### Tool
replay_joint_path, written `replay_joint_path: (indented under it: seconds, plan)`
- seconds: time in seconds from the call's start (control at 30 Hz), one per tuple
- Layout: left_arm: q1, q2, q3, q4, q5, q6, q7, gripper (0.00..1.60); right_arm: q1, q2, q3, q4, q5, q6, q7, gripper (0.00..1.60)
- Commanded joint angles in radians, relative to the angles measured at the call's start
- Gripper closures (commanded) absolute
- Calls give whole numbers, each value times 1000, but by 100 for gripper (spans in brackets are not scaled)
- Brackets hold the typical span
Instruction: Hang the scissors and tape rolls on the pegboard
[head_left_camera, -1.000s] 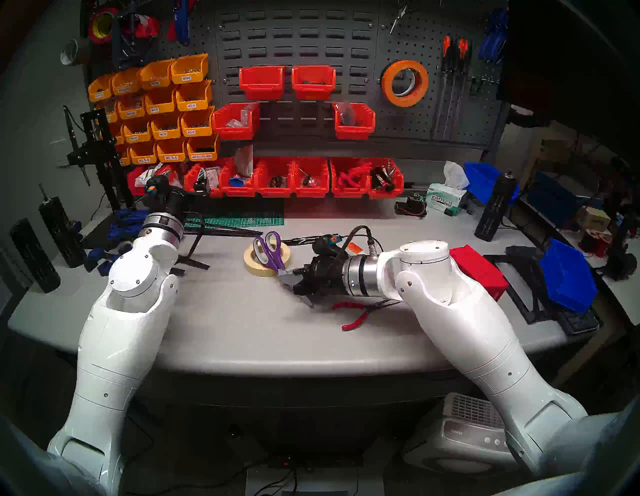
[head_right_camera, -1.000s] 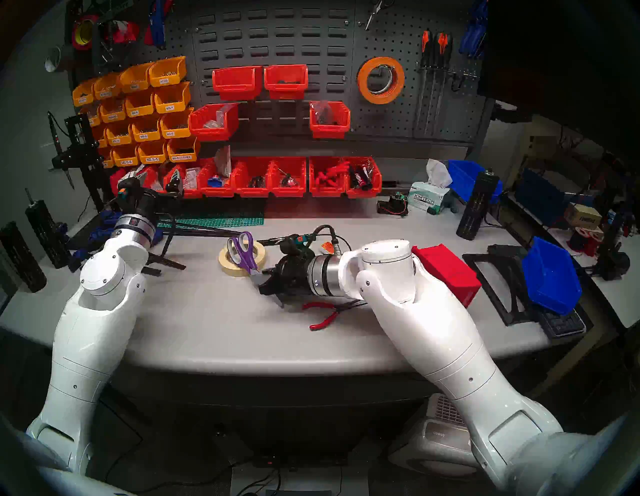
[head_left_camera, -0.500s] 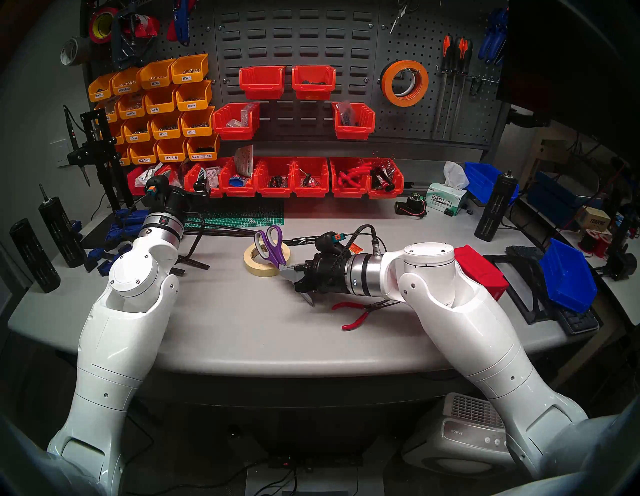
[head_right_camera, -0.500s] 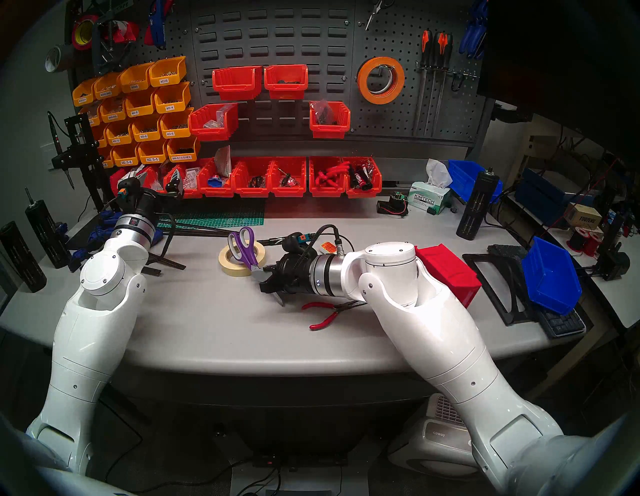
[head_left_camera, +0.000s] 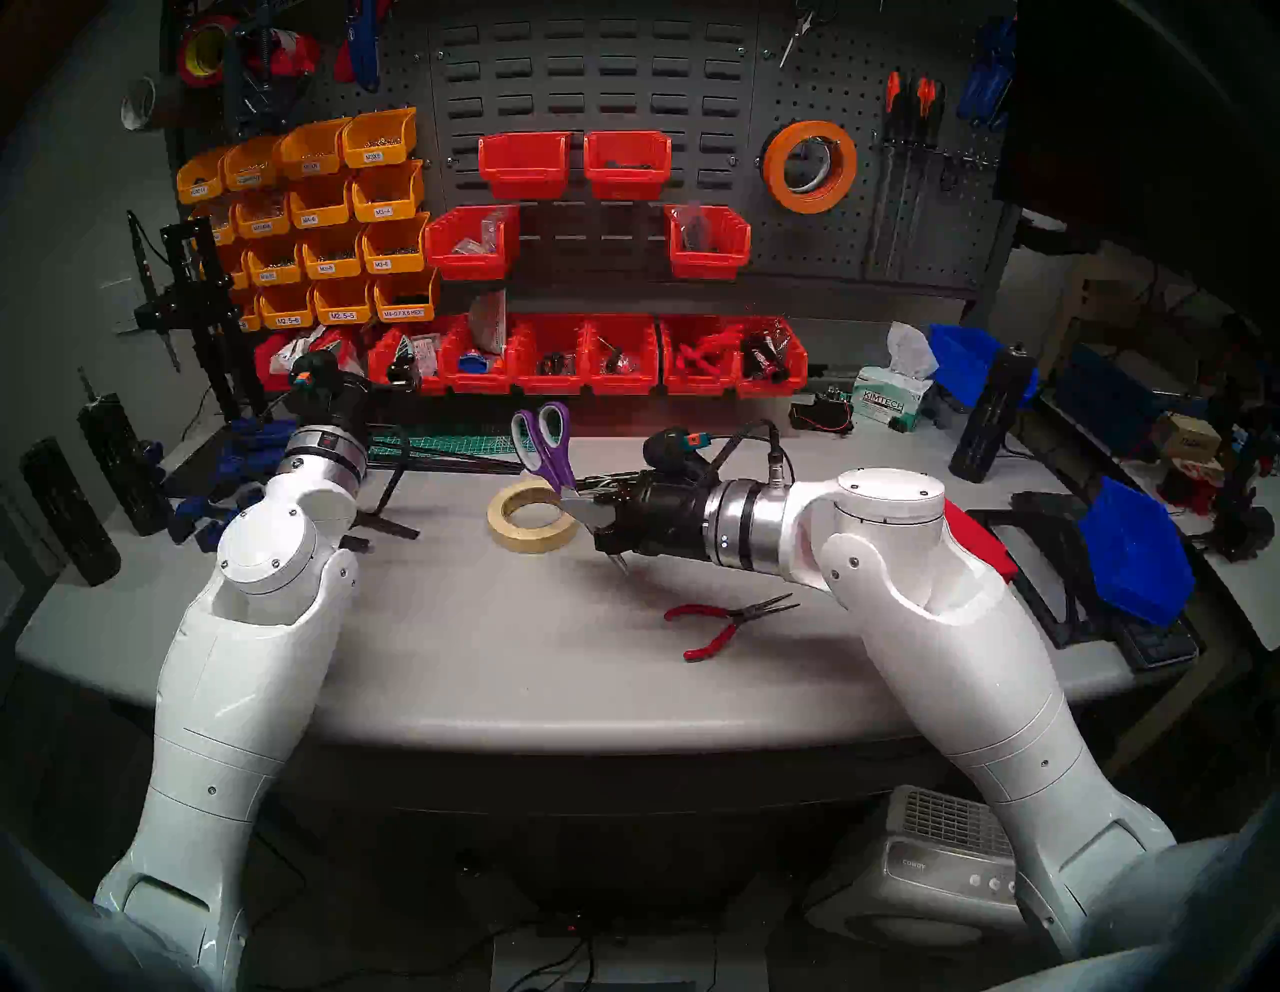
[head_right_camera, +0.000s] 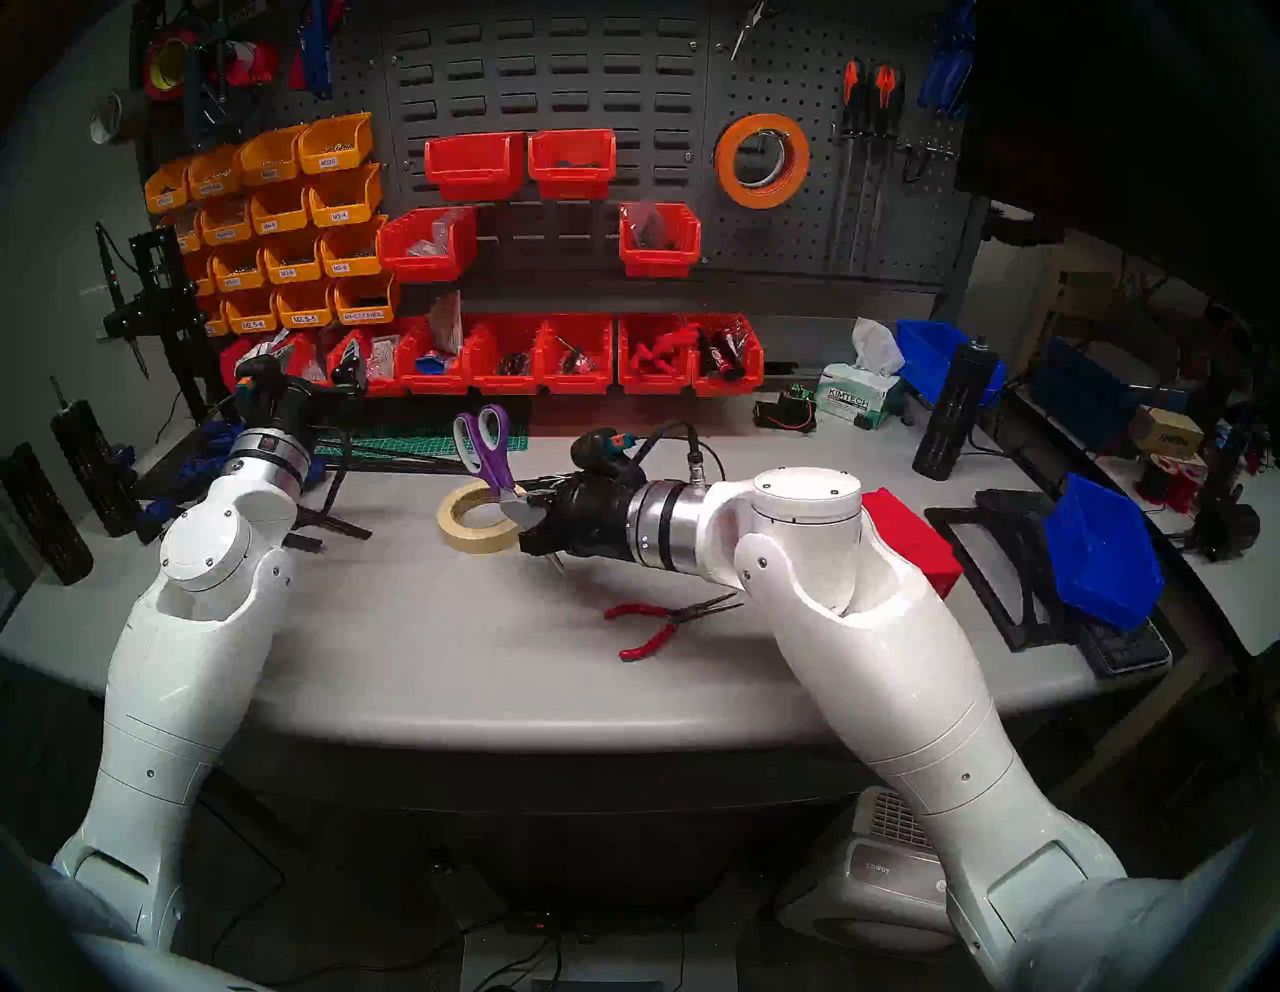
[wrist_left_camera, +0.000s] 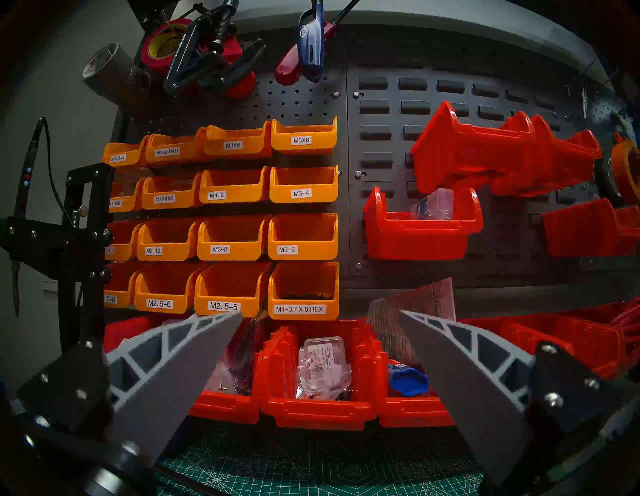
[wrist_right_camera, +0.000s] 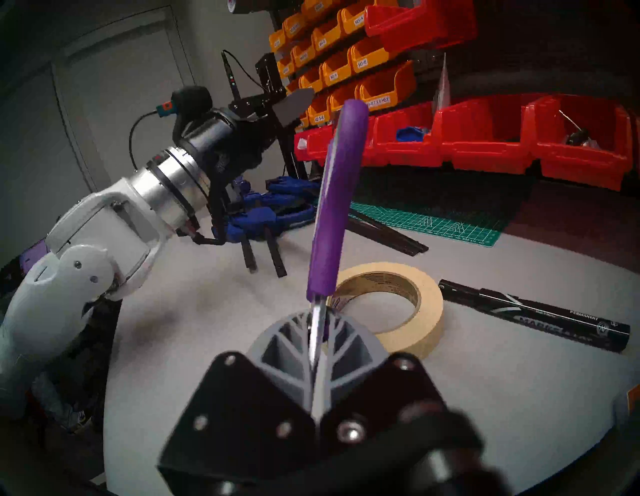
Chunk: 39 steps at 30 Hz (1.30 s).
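Nearest: red-handled pliers (head_left_camera: 720, 620) flat on bench. Then R gripper (head_left_camera: 594, 516) pinching scissors (head_left_camera: 547, 447) by blades (purple handles up), above cream tape roll (head_left_camera: 533, 516). L gripper (wrist_left_camera: 320, 320) spread. Far: orange roll (head_left_camera: 809, 165) on pegboard (head_left_camera: 859, 235).

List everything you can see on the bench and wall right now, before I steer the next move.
scissors: 1, purple handles, held by the blades above the cream tape
cream tape: 1, flat on the bench, centre
orange tape: 1, hung on the pegboard
pliers: 1, red handles, bench, near the right arm
marker: 1, black, bench behind the cream tape
yellow bins: many, wall, left
red bins: many, wall and back of the bench
blue bins: at least 2, bench, right
tissue box: 1, white and green, bench, back right
cutting mat: 1, green, back of the bench
left gripper: open, empty, facing the bins
right gripper: shut on the scissors
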Motion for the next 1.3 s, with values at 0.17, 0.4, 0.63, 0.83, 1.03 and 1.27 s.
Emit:
replay_joint_path:
  seconds: [0.17, 0.4, 0.63, 0.83, 1.03, 1.27]
  plan:
    - [-30, 1, -13, -29, -2, -13, 2, 0, -51, 6, 43, -101, 17, -24, -12, 160]
    - [-30, 1, -13, -29, -2, -13, 2, 0, -59, -2, 32, -102, 14, -36, -15, 160]
    - [-30, 1, -13, -29, -2, -13, 2, 0, -64, 0, 28, -97, 10, -67, 4, 160]
    - [-30, 1, -13, -29, -2, -13, 2, 0, -59, -4, 28, -86, 6, -78, 9, 160]
    - [-30, 1, -13, -29, -2, -13, 2, 0, -59, -4, 29, -79, 6, -82, 13, 160]
    - [-30, 1, -13, -29, -2, -13, 2, 0, -58, -8, 28, -70, 5, -91, 16, 160]
